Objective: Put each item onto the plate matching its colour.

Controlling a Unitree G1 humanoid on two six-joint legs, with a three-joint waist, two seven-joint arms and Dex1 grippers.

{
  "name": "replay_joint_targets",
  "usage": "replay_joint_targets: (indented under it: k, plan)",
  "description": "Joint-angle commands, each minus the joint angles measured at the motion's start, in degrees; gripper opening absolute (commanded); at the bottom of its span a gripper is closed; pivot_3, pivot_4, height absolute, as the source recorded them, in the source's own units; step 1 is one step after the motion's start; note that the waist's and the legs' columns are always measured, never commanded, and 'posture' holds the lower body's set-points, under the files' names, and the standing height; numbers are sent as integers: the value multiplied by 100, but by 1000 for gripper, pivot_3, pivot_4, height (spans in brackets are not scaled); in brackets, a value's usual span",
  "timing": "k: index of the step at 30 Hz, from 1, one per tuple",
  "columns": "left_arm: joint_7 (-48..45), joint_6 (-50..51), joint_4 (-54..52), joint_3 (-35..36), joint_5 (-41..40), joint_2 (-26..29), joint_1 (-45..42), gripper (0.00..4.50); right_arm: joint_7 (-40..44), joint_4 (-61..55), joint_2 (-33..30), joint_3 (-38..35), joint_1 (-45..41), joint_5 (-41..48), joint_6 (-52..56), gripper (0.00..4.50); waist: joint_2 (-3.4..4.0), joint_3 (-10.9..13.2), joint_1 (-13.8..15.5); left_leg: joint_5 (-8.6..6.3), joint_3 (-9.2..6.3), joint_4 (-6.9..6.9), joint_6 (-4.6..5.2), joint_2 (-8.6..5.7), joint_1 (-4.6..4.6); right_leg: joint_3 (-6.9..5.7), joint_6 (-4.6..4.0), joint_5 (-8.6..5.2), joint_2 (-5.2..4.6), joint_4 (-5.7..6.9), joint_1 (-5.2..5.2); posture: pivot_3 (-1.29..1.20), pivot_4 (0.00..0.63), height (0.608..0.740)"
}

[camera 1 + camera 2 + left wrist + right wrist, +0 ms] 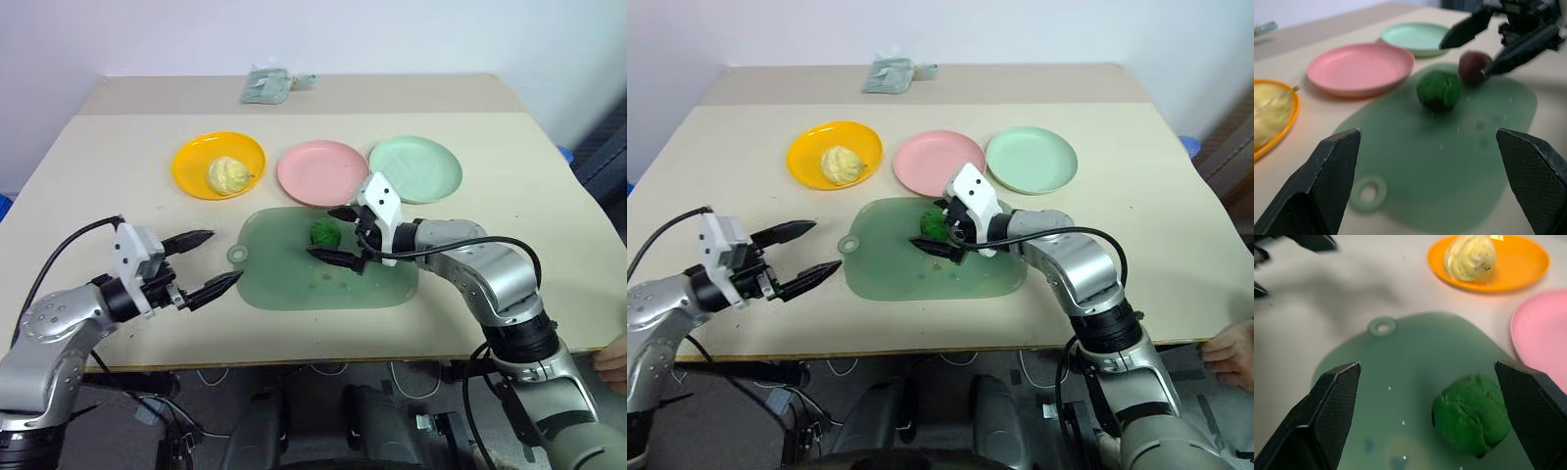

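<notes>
On the pale wooden desk (pixel 88 166) three round shallow plastic plates stand in a row on the far side: the orange-yellow plate (pixel 186 162) at the left, the pink plate (pixel 299 171) in the middle and the pale mint green plate (pixel 431 166) at the right. The pale yellow lumpy pear-like toy (pixel 229 176) already lies on the orange-yellow plate, so that pairing looks finished. Just near of the plates lies the translucent green rectangular cutting mat (pixel 294 279), and on it sit the bumpy dark green ball (pixel 1471 414) and, close beside it to the right, the dark red-maroon ball (pixel 1473 66); both are not yet on their plates. The right gripper (pixel 339 236) hangs over the mat with its jaws spread wide and empty, one finger on either side of the green ball without touching it, apparently lined up to take that ball for the mint plate beyond. The left gripper (pixel 208 261) hovers near the mat's left edge, jaws likewise released and holding nothing, seemingly kept aside so the right arm has room. A folded greenish cloth (pixel 265 86) rests at the far edge.
</notes>
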Motion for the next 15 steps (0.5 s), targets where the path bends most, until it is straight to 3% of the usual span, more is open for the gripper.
replay_joint_targets:
  k: [1, 15]
  plan:
    - [-331, -351, -264, 214, 115, 158, 270, 4488, -63, -13, 9, 66, -145, -99, 76, 4447, 6, -2, 3, 0, 0, 2, 0, -1, -8, 0, 0, 0, 0, 1, -8, 0, 150, 740]
    - [-63, -257, -913, 433, -103, 71, 614, 4488, -176, 893, 257, 252, -590, -727, -378, 4447, 7, -2, 2, 2, 1, 7, 2, -1, -19, -6, -3, 3, 3, 3, -17, 0, 150, 740]
